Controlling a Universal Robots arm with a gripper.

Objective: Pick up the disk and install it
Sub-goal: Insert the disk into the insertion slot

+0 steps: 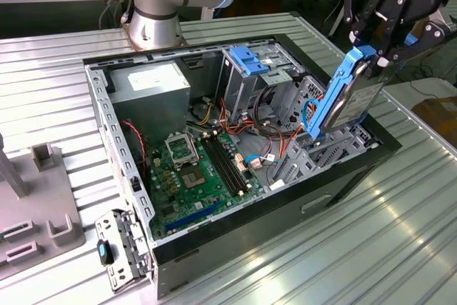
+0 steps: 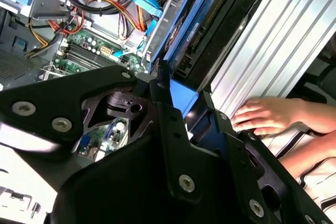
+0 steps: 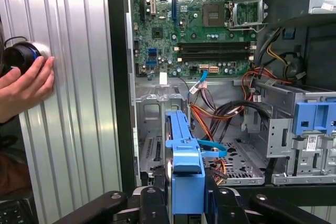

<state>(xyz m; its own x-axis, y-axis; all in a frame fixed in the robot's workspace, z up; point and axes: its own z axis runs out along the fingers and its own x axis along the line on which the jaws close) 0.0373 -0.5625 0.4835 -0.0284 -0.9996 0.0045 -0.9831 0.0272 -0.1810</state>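
Disk point(image 1: 348, 101) first: the drive in its bright blue carrier rail hangs tilted at the right of the exterior view, upper end high, lower end dipping toward the metal bay at the near right corner of the open computer case point(image 1: 121, 155), which suggests it is being angled for an edge-first entry and is not yet seated. The gripper point(image 1: 373, 53) grips it at the upper end, fingers closed against the blue rail on either side; in the first wrist view the rail point(image 3: 185, 166) runs up from between the dark fingers at the bottom centre, pointing into the case. Holding it by one end probably keeps the other end free to enter. Beyond it, mid-frame in the exterior view, lie the motherboard point(image 1: 196, 169) and a metal drive cage point(image 1: 253, 80) with a smaller blue latch. At the left edge of the first wrist view a person's hand point(image 3: 23, 85) rests against a round black knob on the ribbed metal table point(image 3: 73, 103).
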